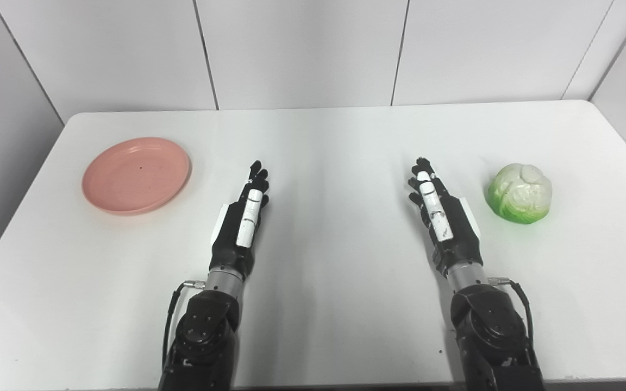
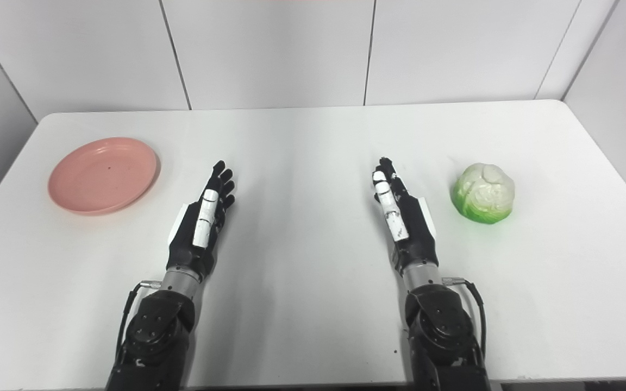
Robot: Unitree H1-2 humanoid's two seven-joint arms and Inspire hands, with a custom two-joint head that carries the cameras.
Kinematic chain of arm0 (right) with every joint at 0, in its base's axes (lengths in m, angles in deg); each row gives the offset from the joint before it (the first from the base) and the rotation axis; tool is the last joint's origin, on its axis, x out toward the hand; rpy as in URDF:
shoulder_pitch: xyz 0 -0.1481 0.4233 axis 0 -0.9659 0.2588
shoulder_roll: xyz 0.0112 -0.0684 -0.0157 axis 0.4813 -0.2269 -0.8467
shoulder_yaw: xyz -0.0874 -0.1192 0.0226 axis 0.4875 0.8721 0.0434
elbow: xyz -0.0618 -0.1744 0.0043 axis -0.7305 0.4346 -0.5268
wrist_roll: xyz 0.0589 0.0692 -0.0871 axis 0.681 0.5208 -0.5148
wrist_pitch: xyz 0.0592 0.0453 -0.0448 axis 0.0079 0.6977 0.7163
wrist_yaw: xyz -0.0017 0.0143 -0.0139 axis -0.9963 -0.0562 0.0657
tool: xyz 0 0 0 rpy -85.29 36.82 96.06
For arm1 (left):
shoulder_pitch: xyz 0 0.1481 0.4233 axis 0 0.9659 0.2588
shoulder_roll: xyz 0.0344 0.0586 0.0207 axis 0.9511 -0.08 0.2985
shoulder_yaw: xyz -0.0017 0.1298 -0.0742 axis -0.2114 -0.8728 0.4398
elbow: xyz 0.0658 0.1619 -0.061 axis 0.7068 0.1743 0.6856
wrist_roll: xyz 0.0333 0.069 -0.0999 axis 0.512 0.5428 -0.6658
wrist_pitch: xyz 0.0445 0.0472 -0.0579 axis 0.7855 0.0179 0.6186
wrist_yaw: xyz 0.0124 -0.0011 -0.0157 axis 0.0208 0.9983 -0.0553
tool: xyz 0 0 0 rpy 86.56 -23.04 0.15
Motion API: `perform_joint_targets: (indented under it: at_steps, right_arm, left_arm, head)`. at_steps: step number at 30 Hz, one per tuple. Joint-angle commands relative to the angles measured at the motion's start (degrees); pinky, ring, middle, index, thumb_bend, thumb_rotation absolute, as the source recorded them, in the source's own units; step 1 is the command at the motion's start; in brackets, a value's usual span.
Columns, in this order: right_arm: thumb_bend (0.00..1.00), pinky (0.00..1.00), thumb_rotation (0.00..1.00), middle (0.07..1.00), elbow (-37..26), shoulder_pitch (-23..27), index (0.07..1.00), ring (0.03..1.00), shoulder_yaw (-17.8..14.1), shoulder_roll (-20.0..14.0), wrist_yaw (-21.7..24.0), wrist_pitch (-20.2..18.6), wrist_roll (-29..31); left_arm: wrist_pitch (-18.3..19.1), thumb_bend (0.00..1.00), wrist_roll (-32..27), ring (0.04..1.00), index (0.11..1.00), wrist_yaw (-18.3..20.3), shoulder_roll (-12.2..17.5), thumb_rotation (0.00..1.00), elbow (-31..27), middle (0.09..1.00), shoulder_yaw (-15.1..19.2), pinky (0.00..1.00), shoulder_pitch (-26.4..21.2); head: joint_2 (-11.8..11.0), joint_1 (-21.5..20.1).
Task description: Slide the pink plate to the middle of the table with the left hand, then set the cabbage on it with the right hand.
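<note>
Left hand [image 1: 242, 214] and right hand [image 1: 440, 214] are held empty, fingers extended, just above the bench [image 1: 335, 141]; a careless shove risks sending the pink plate [image 1: 136, 175] off the left edge.

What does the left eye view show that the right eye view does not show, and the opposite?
Only the left eye view shows a grey strip at its lower left edge, beyond the table's left side. Only the right eye view shows more wall to the right of the table. Both share the pink plate at the far left, the cabbage at the right, and the left hand and right hand open between them, holding nothing.
</note>
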Motion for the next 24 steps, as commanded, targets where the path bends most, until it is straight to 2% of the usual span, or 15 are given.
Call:
perform_joint_targets:
  at_steps: [1,5,12,24]
  right_arm:
    - [0.65,1.00,0.93,0.977,-1.95,2.14,0.976,0.970,0.50,-0.49,1.09,1.14,-0.08]
    - [0.64,1.00,0.94,0.987,-2.05,2.28,0.985,0.979,0.62,-0.76,1.33,0.64,0.10]
    - [0.66,0.98,0.90,0.967,-1.60,2.38,0.963,0.962,-0.09,0.10,0.34,1.19,0.21]
    - [0.66,0.98,0.91,0.969,-1.70,2.29,0.966,0.963,0.00,0.01,0.59,1.13,0.25]
  left_arm:
    - [-0.83,0.68,0.37,1.000,1.000,-0.15,-0.05,1.00,-1.83,1.000,0.13,1.00,-2.15]
    - [-0.82,0.67,0.79,1.000,1.000,-0.15,0.14,1.00,-1.74,1.000,0.00,1.00,-2.26]
    - [-0.53,0.67,-0.65,1.000,1.000,0.88,0.17,1.00,-1.81,1.000,0.01,1.00,-2.26]
    - [0.14,0.68,-0.50,1.000,1.000,0.98,0.19,1.00,-1.93,1.000,0.08,1.00,-2.26]
  head:
    - [0.11,0.13]
    - [-0.01,0.14]
    - [-0.02,0.10]
    - [-0.01,0.01]
